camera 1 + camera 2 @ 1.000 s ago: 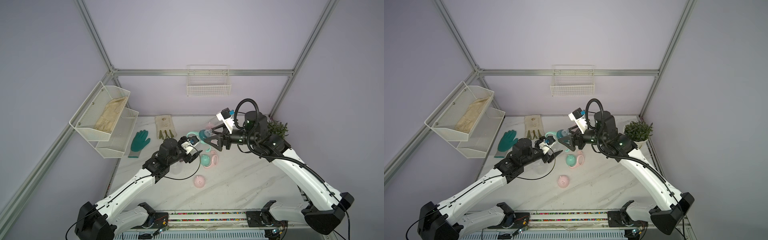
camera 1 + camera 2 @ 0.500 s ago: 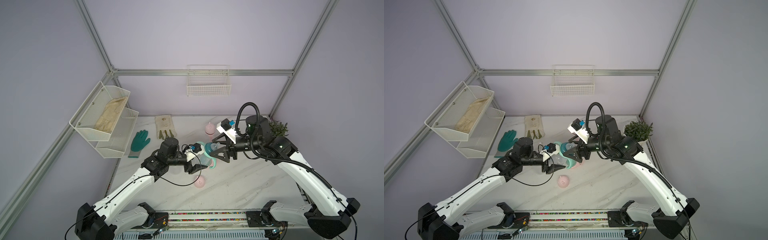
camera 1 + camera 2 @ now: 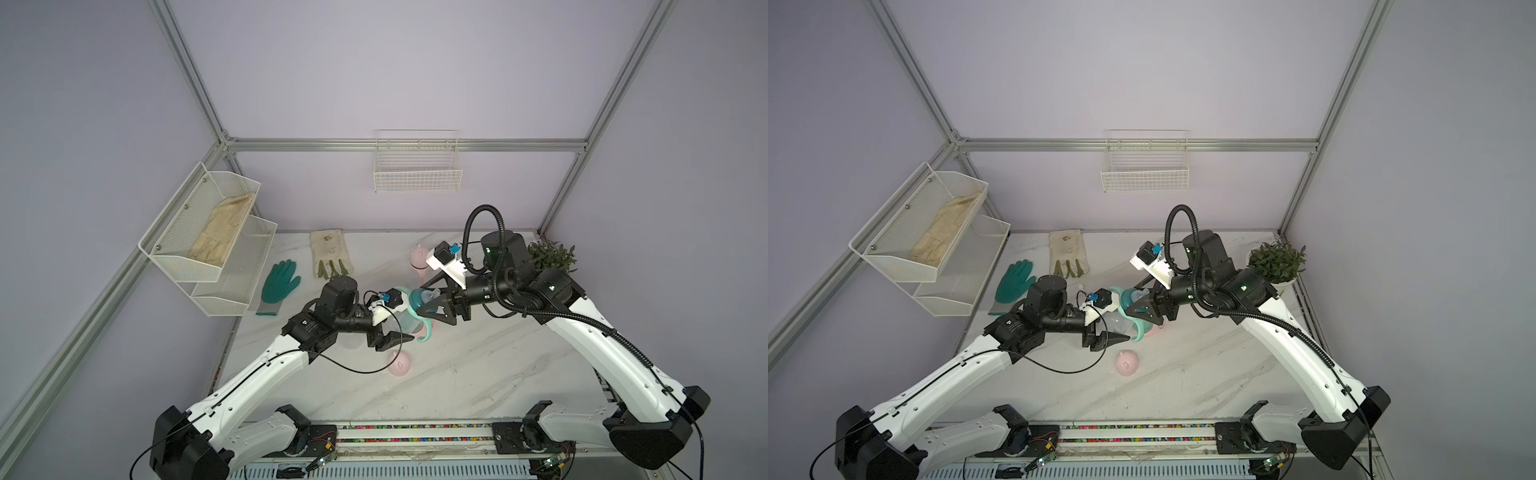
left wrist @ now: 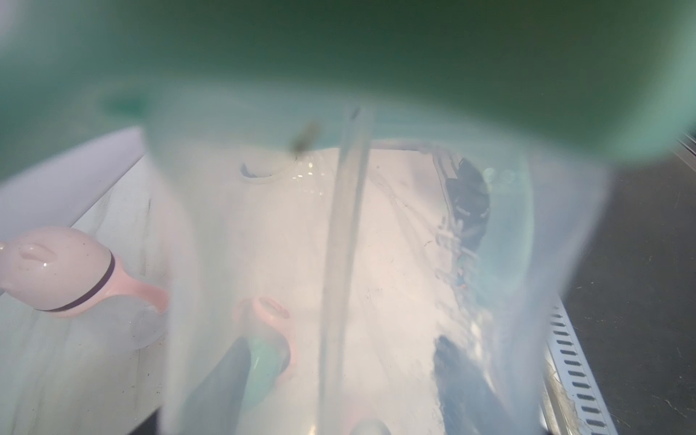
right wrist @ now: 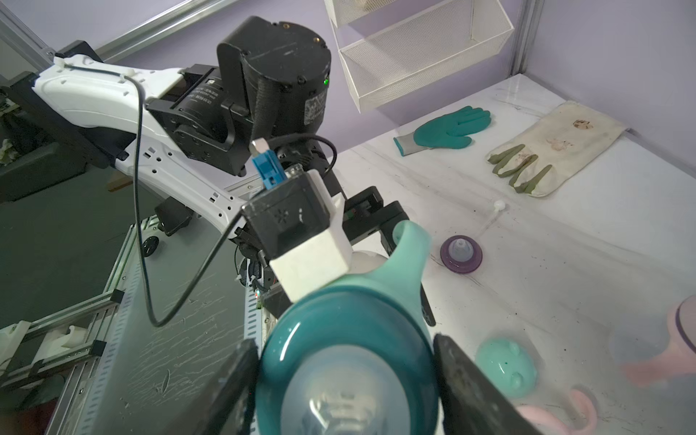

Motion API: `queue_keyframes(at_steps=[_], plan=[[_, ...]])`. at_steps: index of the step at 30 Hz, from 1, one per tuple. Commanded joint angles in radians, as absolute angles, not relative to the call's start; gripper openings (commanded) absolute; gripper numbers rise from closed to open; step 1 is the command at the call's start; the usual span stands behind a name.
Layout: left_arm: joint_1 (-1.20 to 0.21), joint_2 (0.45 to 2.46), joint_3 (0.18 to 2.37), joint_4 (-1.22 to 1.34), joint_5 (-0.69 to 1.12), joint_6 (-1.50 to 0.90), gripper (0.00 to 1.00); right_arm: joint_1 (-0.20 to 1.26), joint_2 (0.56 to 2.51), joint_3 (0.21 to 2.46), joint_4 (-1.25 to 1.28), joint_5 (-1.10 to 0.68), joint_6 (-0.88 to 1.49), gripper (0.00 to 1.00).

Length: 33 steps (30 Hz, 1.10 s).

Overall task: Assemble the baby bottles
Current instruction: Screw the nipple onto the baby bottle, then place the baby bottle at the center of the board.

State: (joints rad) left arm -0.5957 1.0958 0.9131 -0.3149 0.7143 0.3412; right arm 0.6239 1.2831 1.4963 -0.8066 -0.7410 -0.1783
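My left gripper (image 3: 400, 325) is shut on the clear body of the mint baby bottle (image 3: 405, 320), held above the table's middle in both top views. The bottle's teal collar (image 3: 419, 297) points toward my right gripper (image 3: 422, 299), whose fingers (image 5: 457, 376) press on both sides of that collar (image 5: 346, 361). The clear bottle wall fills the left wrist view (image 4: 339, 263). A pink-capped bottle (image 3: 419, 257) stands at the back. A pink cap (image 3: 400, 365) lies in front, while a mint cap (image 5: 504, 367) and a purple nipple collar (image 5: 461, 253) lie on the table.
A potted plant (image 3: 550, 255) stands at the back right. A teal glove (image 3: 280, 282) and a beige glove (image 3: 330, 253) lie at the back left beside the wire shelf (image 3: 212, 241). A wire basket (image 3: 417, 166) hangs on the back wall.
Both arms carried the mint bottle from further back toward the front and a little right. My right gripper's jaws have narrowed onto the teal collar.
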Motion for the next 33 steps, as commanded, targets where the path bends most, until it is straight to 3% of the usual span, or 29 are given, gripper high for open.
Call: queue_keyframes(at_steps=[1, 4, 10, 13, 19, 21, 24, 33], plan=[[-0.589, 1.090, 1.009, -0.272, 0.750, 0.352, 0.00, 0.634, 1.285, 1.511, -0.830, -0.774, -0.214, 0.69], [-0.589, 1.096, 1.017, -0.277, 0.752, 0.350, 0.00, 0.636, 1.284, 1.503, -0.826, -0.775, -0.214, 0.75], [-0.588, 1.100, 1.025, -0.281, 0.750, 0.344, 0.00, 0.639, 1.283, 1.498, -0.826, -0.773, -0.214, 0.75], [-0.586, 1.100, 1.027, -0.280, 0.746, 0.341, 0.00, 0.640, 1.283, 1.494, -0.824, -0.767, -0.208, 0.69], [-0.586, 1.099, 1.028, -0.271, 0.703, 0.325, 0.00, 0.640, 1.284, 1.485, -0.806, -0.772, -0.190, 0.44], [-0.586, 1.100, 1.026, -0.266, 0.682, 0.319, 0.18, 0.640, 1.278, 1.472, -0.779, -0.763, -0.170, 0.39], [-0.586, 1.097, 1.008, -0.245, 0.659, 0.315, 0.37, 0.640, 1.277, 1.456, -0.734, -0.740, -0.139, 0.30], [-0.586, 1.100, 0.966, -0.183, 0.562, 0.299, 0.66, 0.640, 1.277, 1.438, -0.691, -0.643, -0.097, 0.16]])
